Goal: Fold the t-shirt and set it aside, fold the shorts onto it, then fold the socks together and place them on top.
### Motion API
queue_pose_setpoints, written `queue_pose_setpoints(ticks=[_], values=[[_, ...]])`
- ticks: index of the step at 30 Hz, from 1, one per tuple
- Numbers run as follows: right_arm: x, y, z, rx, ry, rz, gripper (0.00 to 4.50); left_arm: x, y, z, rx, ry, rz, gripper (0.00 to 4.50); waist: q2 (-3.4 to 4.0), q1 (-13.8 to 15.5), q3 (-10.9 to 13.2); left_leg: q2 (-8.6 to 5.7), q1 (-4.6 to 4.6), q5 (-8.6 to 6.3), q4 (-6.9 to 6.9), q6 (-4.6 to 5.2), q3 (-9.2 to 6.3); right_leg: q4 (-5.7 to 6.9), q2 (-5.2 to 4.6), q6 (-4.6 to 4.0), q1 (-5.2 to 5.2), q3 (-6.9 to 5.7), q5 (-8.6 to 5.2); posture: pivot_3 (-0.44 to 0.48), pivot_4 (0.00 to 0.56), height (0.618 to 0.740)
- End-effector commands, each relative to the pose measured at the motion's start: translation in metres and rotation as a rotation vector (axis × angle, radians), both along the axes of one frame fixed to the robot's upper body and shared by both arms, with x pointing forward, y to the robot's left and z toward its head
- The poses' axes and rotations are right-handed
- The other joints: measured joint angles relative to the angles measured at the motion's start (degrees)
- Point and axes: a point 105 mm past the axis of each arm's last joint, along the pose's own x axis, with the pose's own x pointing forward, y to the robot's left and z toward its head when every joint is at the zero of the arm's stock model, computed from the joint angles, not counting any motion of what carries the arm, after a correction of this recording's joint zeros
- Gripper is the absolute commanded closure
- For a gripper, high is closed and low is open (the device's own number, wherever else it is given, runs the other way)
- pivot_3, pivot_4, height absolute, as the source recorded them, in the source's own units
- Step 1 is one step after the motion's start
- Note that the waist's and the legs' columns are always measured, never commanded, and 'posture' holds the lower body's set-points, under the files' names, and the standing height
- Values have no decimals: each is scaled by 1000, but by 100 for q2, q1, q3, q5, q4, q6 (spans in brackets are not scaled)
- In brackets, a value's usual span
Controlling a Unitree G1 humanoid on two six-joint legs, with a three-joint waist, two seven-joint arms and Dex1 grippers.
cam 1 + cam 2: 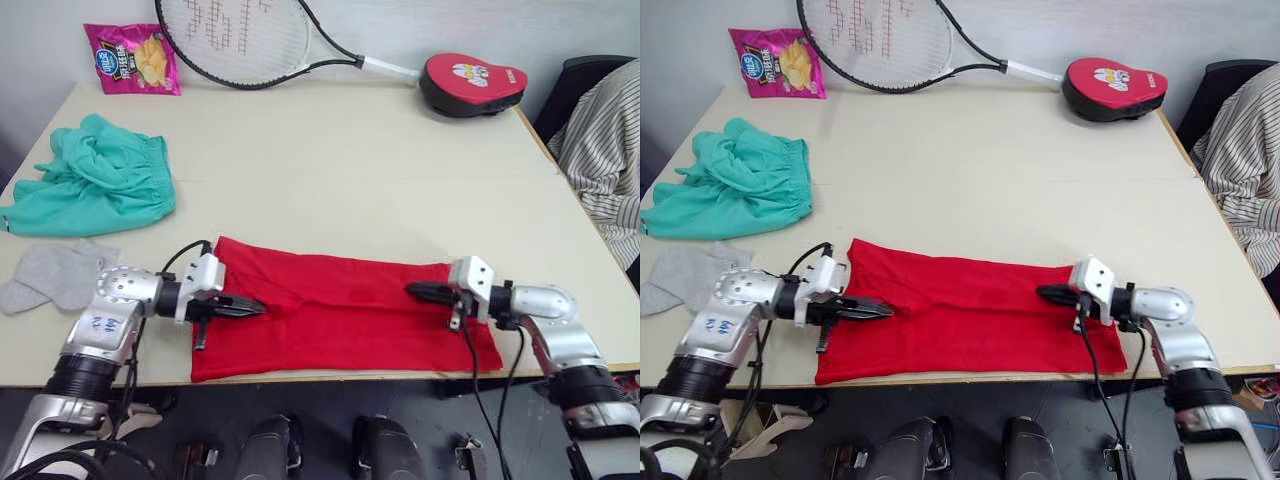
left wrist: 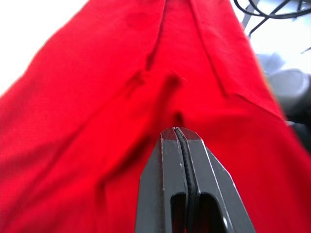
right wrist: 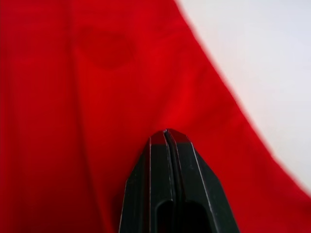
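Note:
The red t-shirt (image 1: 340, 312) lies folded into a long flat band along the table's front edge. My left gripper (image 1: 257, 307) is shut and lies low over the band's left end, pointing toward the middle. In the left wrist view its fingers (image 2: 167, 160) are pressed together with no cloth between them. My right gripper (image 1: 411, 290) is shut too, over the band's right end and pointing left; its fingertips (image 3: 158, 145) hold nothing. The teal shorts (image 1: 100, 180) lie crumpled at the table's left side. The grey socks (image 1: 55, 275) lie just in front of them, near the left edge.
A pink snack bag (image 1: 132, 58), a tennis racket (image 1: 240, 40) and a red padded case (image 1: 472, 82) lie along the table's (image 1: 350, 160) far edge. A striped garment on a chair (image 1: 605, 150) stands at the right.

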Motion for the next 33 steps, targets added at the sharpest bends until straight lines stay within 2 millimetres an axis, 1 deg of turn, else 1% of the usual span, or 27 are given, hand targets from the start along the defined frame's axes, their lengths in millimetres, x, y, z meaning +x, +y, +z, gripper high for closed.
queue_pose_setpoints(ticks=[1, 2, 3, 6, 9, 12, 15, 17, 19, 22, 24, 27, 29, 31, 33], values=[[-13, -10, 4, -42, 18, 25, 4500, 6, 6, 24, -70, -40, 63, 4486, 0, -3, 0, -1, 4, -7, 2, -6, 0, -8, -2, 0, 2, 1, 0, 0, 150, 740], [-14, -12, 6, -39, 17, 19, 4500, 9, 6, 27, -85, -44, 87, 4486, 0, 1, 0, -2, 8, -22, 2, -27, 0, -11, -5, 0, 4, 2, 0, 0, 150, 740], [-15, -12, 10, -32, -3, 18, 4500, 12, 5, 30, -107, -55, 112, 4486, -1, -2, 0, -2, 8, -22, 2, -27, -2, -8, -5, 0, 4, 1, 0, 0, 150, 740], [-11, -13, 27, 9, -103, -12, 4500, 23, -4, 38, -178, -91, 172, 4486, 0, 9, 0, -2, 7, -22, 1, -29, -3, -4, -4, 0, 1, 1, 0, 0, 150, 740], [-5, -4, 38, 45, -165, -29, 4500, 33, -15, 35, -190, -115, 219, 4486, -1, 5, 0, -2, 6, -20, 1, -26, -1, 3, -1, 1, 3, 0, 1, 0, 150, 740], [2, 24, 40, 127, -196, -57, 4500, 35, -28, 24, -166, -125, 224, 4486, -1, -13, -1, -1, 7, -7, -1, -9, -1, 5, 3, 1, 3, 0, 1, 0, 150, 740], [4, 63, 30, 179, -208, -68, 4500, 29, -41, 9, -131, -119, 188, 4486, -1, -20, -1, 3, 8, -4, -5, -12, 0, 9, 9, 0, 0, 0, 0, 0, 150, 740], [4, 86, 22, 205, -208, -88, 4500, 24, -42, -3, -70, -119, 173, 4486, -1, -16, 0, 3, 4, -4, -7, -14, 4, 12, 10, 0, -6, 4, 0, 0, 150, 740], [2, 97, 16, 214, -194, -101, 4500, 21, -37, -11, -19, -110, 182, 4486, -1, -16, 0, 2, 1, -9, -9, -24, 6, 12, 9, -1, -11, 6, 0, 0, 150, 740], [2, 97, 6, 197, -185, -130, 4500, 21, -27, -15, 11, -95, 229, 4486, -1, 32, 0, -2, -3, -19, -8, -41, 6, 8, 5, -1, -16, 9, 0, 0, 150, 740], [3, 91, 3, 183, -178, -145, 4500, 17, -20, -15, 22, -65, 223, 4486, -1, 33, -1, -7, -2, -21, -7, -42, 6, 1, -1, -1, -17, 15, 0, 0, 150, 740], [5, 81, 2, 158, -172, -151, 4500, -5, -14, -15, 64, 16, 126, 4486, -1, -3, -1, -6, -1, -22, -11, -45, 7, 4, 0, -1, -27, 20, 0, 0, 150, 740], [5, 77, 2, 145, -170, -143, 4500, -15, -9, -14, 92, 48, 88, 4486, -1, -21, -1, -5, -3, -23, -23, -50, 16, 7, 2, -5, -39, 30, -3, 0, 150, 740], [7, 73, 3, 139, -172, -146, 4500, -24, -4, -3, 54, 92, 68, 4486, -1, -22, -1, -1, -3, -21, -25, -53, 20, 8, 7, -11, -43, 32, -6, 0, 150, 740], [8, 69, 4, 134, -173, -149, 4500, -26, -1, 14, -38, 114, 90, 4486, -1, -23, -1, 3, -4, -21, -24, -55, 20, 8, 9, -13, -43, 32, -8, 0, 150, 740]])
